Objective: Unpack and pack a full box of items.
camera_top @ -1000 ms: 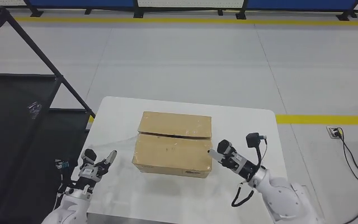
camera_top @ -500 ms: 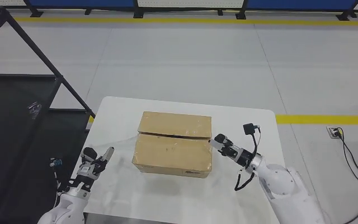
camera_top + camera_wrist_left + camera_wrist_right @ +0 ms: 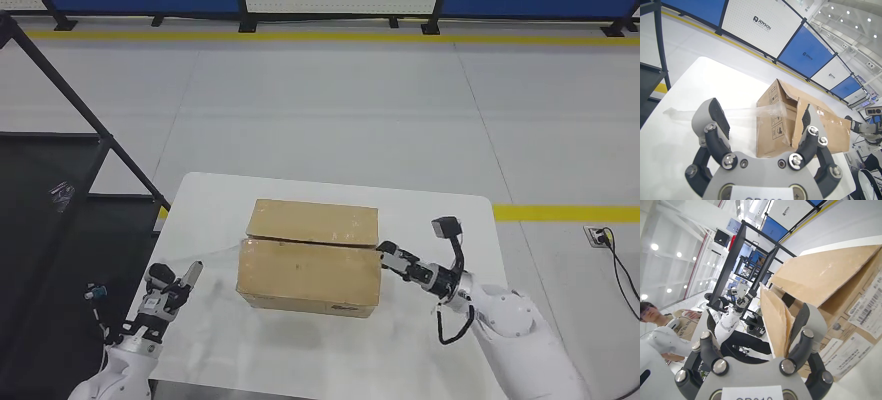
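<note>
One box [image 3: 310, 265], left hand [image 3: 178, 274], right hand [image 3: 386, 254]

There is one box [image 3: 310, 266], one table [image 3: 212, 205], one strip of clear tape [image 3: 745, 112] — and two grippers, the left gripper [image 3: 179, 273] and the right gripper [image 3: 388, 251].

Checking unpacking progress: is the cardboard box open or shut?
Mostly shut: the box flaps lie down, but the seam gapes and clear tape trails loose from one end.

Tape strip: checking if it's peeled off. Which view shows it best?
Left wrist view: tape strip stretches from the box's end across the table. Top view: a faint streak. Right wrist view: the box's other end.
</note>
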`<state>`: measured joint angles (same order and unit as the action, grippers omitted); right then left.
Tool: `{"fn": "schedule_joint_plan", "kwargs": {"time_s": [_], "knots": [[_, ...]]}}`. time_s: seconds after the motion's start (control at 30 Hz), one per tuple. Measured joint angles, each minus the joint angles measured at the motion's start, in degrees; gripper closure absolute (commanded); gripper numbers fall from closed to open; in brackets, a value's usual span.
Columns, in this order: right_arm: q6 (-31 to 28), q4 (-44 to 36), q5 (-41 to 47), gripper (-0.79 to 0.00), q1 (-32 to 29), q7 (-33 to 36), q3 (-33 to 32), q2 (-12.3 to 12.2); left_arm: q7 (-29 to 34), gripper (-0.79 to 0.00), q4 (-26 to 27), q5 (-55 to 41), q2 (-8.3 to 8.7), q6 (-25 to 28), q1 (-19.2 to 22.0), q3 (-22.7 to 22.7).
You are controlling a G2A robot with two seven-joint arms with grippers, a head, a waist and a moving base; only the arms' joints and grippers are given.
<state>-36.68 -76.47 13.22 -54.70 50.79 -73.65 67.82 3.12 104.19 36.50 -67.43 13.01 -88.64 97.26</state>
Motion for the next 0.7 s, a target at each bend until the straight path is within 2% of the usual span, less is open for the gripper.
{"fn": "schedule_joint_plan", "kwargs": {"time_s": [0.33, 0.7], "knots": [[-3.12, -5.61, 10.9, -0.785, -3.3, 13.61, -2.2, -1.57, -1.0, -0.785, 2.59, -0.52, -0.2, 0.45, -1.13, -0.18], [-0.28, -16.54, 1.94, -0.785, -7.42, 16.54, -0.04, -4.61, 1.14, -0.785, 3.55, -0.91, -0.09, 5.12, -2.93, -0.08]]}}
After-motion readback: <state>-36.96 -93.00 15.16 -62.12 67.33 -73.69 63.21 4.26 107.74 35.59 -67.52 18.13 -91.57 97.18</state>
